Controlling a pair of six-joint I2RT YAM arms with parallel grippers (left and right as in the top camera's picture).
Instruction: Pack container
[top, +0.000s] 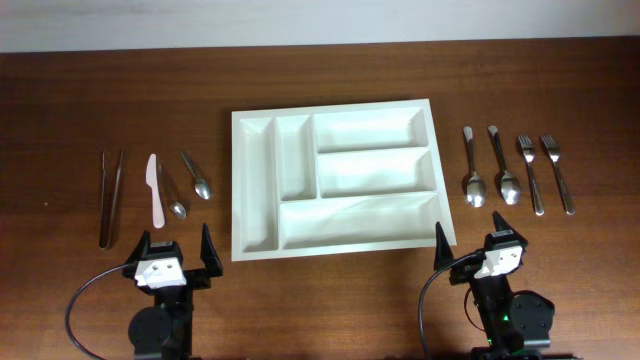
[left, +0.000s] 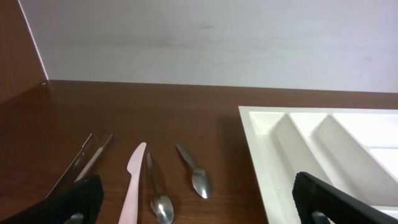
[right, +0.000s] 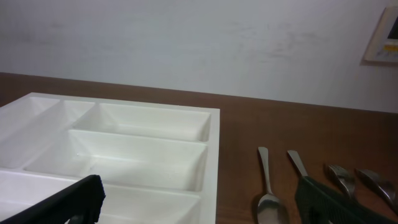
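The container (top: 239, 190) is a large white cutlery tray with five empty compartments in the middle of the table; it also shows in the left wrist view (left: 261, 137) and the right wrist view (right: 211, 155). Left of it lie metal tongs (top: 110, 195), a pale plastic knife (top: 154, 190) and two spoons (top: 172, 190) (top: 196, 175). Right of it lie two spoons (top: 472, 168) (top: 503, 166) and two forks (top: 530, 172) (top: 558, 172). My left gripper (top: 176, 252) is open and empty near the front edge. My right gripper (top: 470, 245) is open and empty by the tray's front right corner.
The dark wooden table (top: 330, 80) ends at a pale wall at the back. A small white wall plate (right: 382, 37) hangs at the right in the right wrist view.
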